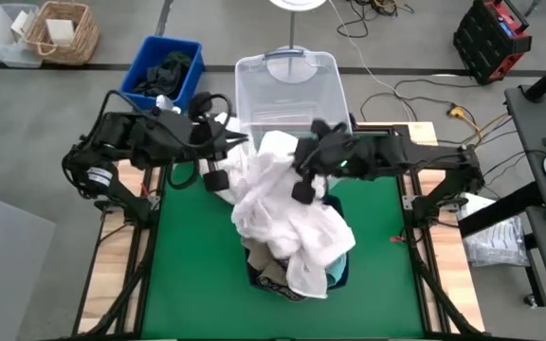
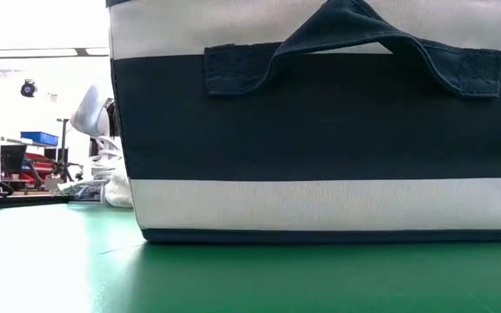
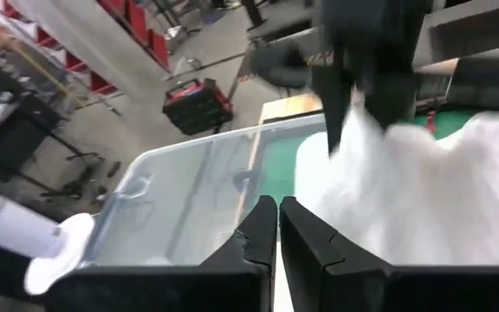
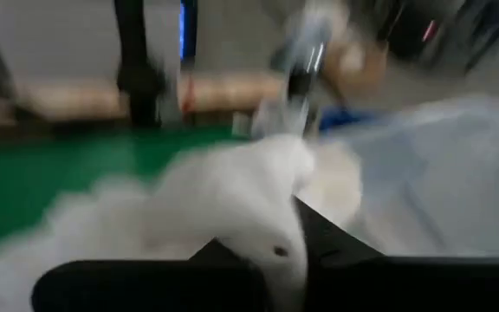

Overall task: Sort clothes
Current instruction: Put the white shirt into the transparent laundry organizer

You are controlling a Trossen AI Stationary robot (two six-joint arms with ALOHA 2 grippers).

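The landmark here is the clear plastic bin (image 1: 287,90), which stands at the far edge of the green table (image 1: 188,265). Just on the near side of that bin, the right gripper (image 1: 303,180) holds up a white garment (image 1: 273,175); in the right wrist view the white fabric (image 4: 232,199) is bunched between its dark fingers, so it is clamped on the cloth. The garment hangs from the gripper and drapes down toward the rest of the clothes (image 1: 297,251) — a heap with a bit of teal and khaki showing, piled in the navy fabric box (image 1: 335,275) that sits farther from the bin, toward the table's near edge.

The left gripper (image 1: 218,156) is beside the bin's near left corner, close to the lifted garment. In the left wrist view its fingers (image 3: 258,230) are pressed nearly together with only a thin slit between them and nothing in it; past them lie the bin's clear wall (image 3: 189,199) and the white garment (image 3: 414,199).

Left of the bin, off the table, a blue bin (image 1: 164,71) holds dark clothes — beyond it stands a wicker basket (image 1: 60,28).

The low view is filled by the navy-and-white box (image 2: 320,130) with its handle.
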